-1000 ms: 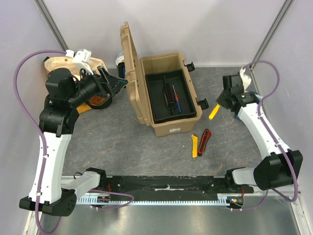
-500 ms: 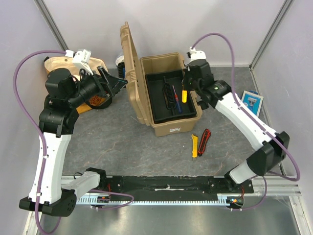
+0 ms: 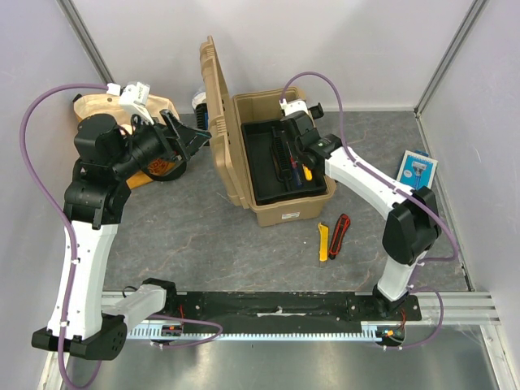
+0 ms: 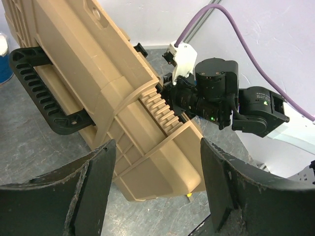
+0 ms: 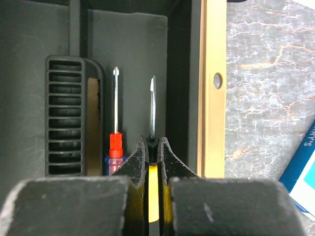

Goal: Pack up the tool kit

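Toolbox stands open on the tabletop toward 12 o'clock. Its lid is raised upright along its 9 o'clock side, and the black tray is seated inside.

The right gripper reaches down over the 3 o'clock half of the tray, jaws clenched on the yellow screwdriver. In the right wrist view the jaws pinch it where the yellow handle meets the metal shaft, and the shaft points to 12 o'clock. It runs parallel to the red screwdriver, which lies just beside it at 9 o'clock. Further toward 9 o'clock is the tray's ribbed grip. Whether the yellow screwdriver touches the tray floor cannot be told.

The left gripper hangs at 9 o'clock of the lid, near its outer face and apart from it. Its jaws are spread wide with nothing between them. In the left wrist view they frame the lid's ribbed back and its black handle.

Outside the toolbox, at its 5 o'clock, the yellow cutter and the red cutter lie side by side on the tabletop, the red one at 3 o'clock of the yellow. A packet lies flat well off at 3 o'clock. A bag sits at 10 o'clock behind the left arm.
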Robot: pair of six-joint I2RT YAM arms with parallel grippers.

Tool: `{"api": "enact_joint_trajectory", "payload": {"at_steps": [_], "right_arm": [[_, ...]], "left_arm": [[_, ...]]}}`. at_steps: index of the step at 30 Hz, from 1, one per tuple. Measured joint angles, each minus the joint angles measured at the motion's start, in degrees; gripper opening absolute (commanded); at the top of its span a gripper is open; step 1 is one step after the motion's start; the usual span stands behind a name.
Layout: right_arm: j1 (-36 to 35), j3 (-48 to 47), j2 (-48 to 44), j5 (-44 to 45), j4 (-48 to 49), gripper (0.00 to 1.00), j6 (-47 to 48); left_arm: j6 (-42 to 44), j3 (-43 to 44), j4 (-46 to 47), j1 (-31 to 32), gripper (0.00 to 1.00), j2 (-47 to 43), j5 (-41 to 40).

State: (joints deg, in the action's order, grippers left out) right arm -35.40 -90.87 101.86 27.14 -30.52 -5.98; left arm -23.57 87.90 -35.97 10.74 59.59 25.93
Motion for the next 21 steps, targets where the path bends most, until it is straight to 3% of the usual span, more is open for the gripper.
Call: {"api": "enact_joint_trajectory", "payload": {"at_steps": [3, 6, 21], "right_arm": [[0.0, -0.7, 1.0, 1.7, 0.1, 0.28, 0.2], [0.0, -1.4, 1.6, 2.3, 0.1, 0.39, 0.1], [0.0, -3.3, -2.4, 3.7, -1.7, 0.46, -3.4]], "left_arm": [[0.0, 0.0, 0.0, 0.0, 0.75, 0.0, -0.2], [0.0, 0.0, -0.2, 0.0, 0.75, 0.0, -0.3], [0.0, 0.1, -0.7, 0.0, 0.75, 0.0, -0.3]]}}
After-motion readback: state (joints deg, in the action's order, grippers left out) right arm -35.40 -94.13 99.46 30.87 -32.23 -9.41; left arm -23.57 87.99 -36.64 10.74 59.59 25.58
